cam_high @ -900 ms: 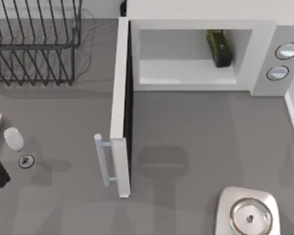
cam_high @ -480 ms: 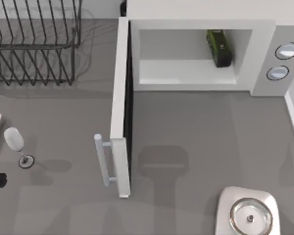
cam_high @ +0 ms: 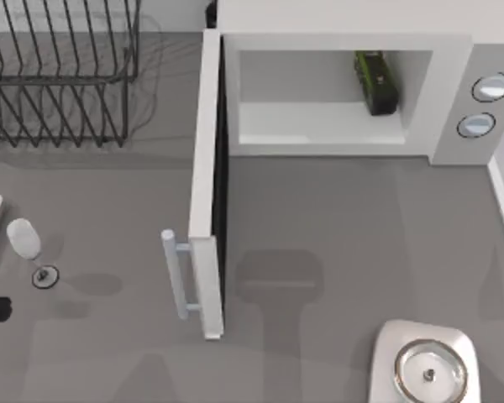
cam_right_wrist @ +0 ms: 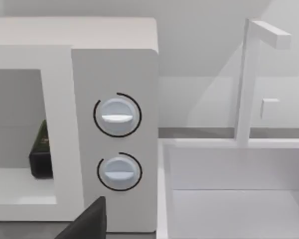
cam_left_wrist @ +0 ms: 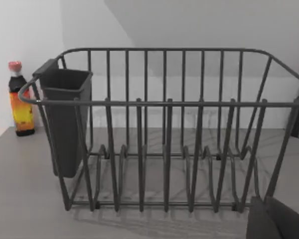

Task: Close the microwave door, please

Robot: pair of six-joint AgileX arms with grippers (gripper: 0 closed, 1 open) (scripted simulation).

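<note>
The microwave (cam_high: 344,92) is sitting at about 12 to 1 o'clock on the grey worktop (cam_high: 361,218), its pale cavity facing down the top view and holding a dark green-labelled box (cam_high: 375,82) toward the cavity's 3 o'clock side. Two round grey-blue knobs (cam_right_wrist: 117,115) are showing on its grey side panel. The microwave door (cam_high: 206,185) is standing wide open, swung out edge-on from the cavity's 9 o'clock side and reaching toward 6 o'clock, with its pale bar handle (cam_high: 175,275) near the free end.

A black wire dish rack (cam_left_wrist: 164,129) is occupying the 10 o'clock corner, a dark cutlery cup (cam_left_wrist: 65,119) hanging on one end; a red-capped sauce bottle (cam_left_wrist: 19,99) is standing beside it against the white wall (cam_left_wrist: 25,30). A wine glass (cam_high: 27,248) is standing at 9 o'clock. A white sink basin (cam_right_wrist: 229,189) with a tall faucet (cam_right_wrist: 249,79) is adjoining the microwave's knob side. A round-cornered silver scale (cam_high: 424,365) is resting at 5 o'clock.

For both the left and right jaws, I cannot tell their state.
</note>
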